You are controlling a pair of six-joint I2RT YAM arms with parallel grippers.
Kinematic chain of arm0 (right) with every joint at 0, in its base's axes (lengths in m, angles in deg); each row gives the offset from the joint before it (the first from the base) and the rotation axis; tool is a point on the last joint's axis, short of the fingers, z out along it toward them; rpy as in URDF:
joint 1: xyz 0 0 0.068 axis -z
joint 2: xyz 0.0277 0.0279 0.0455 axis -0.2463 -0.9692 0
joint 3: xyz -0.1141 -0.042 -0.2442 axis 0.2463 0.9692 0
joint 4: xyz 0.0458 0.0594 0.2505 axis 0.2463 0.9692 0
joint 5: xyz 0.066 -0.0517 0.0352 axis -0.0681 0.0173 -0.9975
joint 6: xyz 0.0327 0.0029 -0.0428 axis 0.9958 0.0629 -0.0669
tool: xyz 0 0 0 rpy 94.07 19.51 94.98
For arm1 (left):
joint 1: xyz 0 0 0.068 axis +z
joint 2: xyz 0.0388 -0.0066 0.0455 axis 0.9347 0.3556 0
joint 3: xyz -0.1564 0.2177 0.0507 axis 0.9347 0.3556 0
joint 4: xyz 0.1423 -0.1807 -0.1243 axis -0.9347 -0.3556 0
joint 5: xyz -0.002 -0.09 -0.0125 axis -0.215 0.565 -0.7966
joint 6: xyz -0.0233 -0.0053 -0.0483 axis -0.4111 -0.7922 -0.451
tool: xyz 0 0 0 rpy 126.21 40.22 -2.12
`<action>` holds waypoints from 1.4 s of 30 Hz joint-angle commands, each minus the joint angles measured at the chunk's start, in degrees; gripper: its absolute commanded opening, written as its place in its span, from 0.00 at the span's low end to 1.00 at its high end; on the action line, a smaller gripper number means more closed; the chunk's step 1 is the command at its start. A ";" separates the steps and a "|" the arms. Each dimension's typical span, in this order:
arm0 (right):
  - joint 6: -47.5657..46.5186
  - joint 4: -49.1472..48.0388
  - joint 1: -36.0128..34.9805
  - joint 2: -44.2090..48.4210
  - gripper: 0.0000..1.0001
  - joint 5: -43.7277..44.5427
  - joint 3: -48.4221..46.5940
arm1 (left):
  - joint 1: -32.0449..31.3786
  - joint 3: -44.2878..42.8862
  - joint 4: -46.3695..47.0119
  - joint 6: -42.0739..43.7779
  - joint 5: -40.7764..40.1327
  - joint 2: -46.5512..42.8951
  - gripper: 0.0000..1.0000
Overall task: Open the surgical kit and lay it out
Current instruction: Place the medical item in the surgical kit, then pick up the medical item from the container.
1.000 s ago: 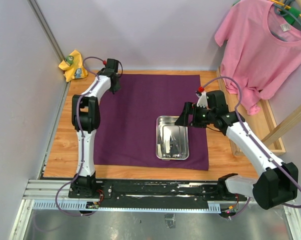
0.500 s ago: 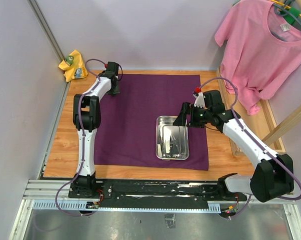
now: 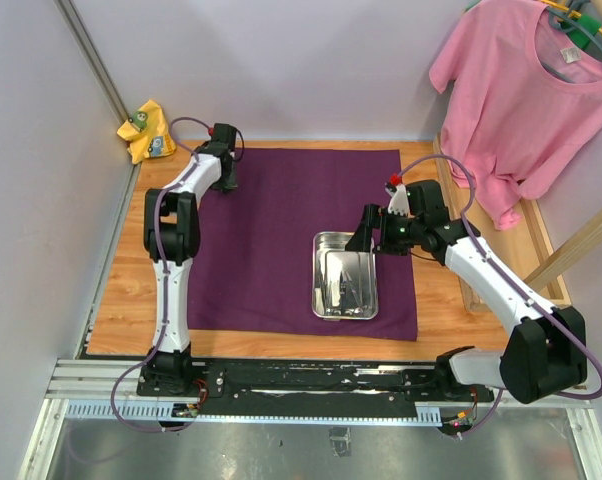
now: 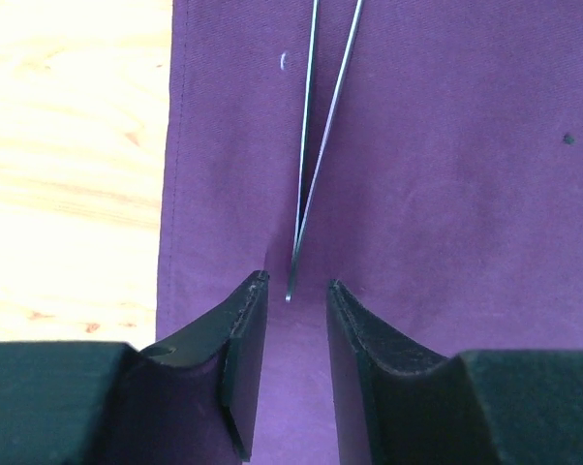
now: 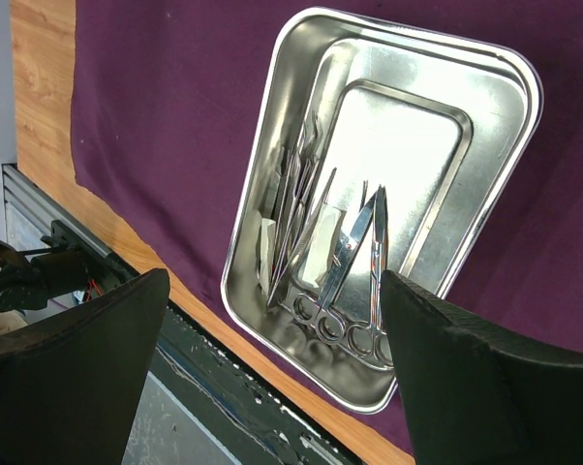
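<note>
Since a second ago the left gripper (image 4: 296,291) has slid a little farther along the cloth's far left edge and its jaws have parted; they now stand partly open with nothing clamped. The narrow end of the slim forceps (image 4: 297,247) lies just inside their mouth, touching neither finger. The forceps' two arms spread apart directly ahead of the gripper, flat on the dark purple cloth wrap (image 4: 446,194), whose hem and the bare wooden table (image 4: 69,145) lie to its left. The right gripper (image 5: 274,291) hangs wide open and holds nothing, above the steel tray (image 5: 398,136). Below it lie ringed scissors (image 5: 364,252), more slim instruments (image 5: 291,223) and white gauze pieces (image 5: 269,242)
</note>
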 commanded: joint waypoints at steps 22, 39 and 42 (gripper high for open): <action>1.57 -1.35 -11.09 -4.44 0.60 7.04 2.60 | -15.21 27.04 4.04 -14.89 4.68 -38.66 0.39; 6.92 -7.71 -18.03 -18.26 0.35 10.07 -0.30 | -18.24 41.67 7.01 -16.16 8.71 -50.49 0.40; 6.97 -7.85 -18.40 -20.25 0.35 10.92 -1.42 | -18.25 41.76 7.21 -15.74 8.77 -50.45 0.40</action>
